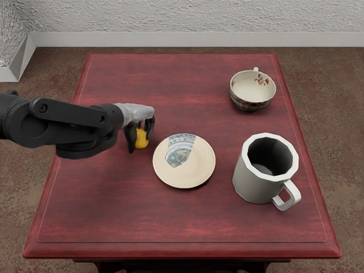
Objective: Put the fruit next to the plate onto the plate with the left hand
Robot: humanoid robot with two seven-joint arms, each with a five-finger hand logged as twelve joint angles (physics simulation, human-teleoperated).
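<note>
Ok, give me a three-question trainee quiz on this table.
1. Fill in: in the picture, the mug stands on the plate's ____ side.
2. True or false: the fruit lies on the plate.
3. The left hand grips: A fruit, B plate, C mug.
Key: 1 right; 2 false; 3 A.

Fruit [141, 138]: yellow-orange. Left hand [139, 128] around it: grey, fingers [130, 143] black. Plate [193, 172], just right of hand: cream, blue-grey patterned patch. Farther right: mug [264, 169] pale grey; teacup [252, 89] cream, red flecks. Table [170, 216]: dark red grain.
</note>
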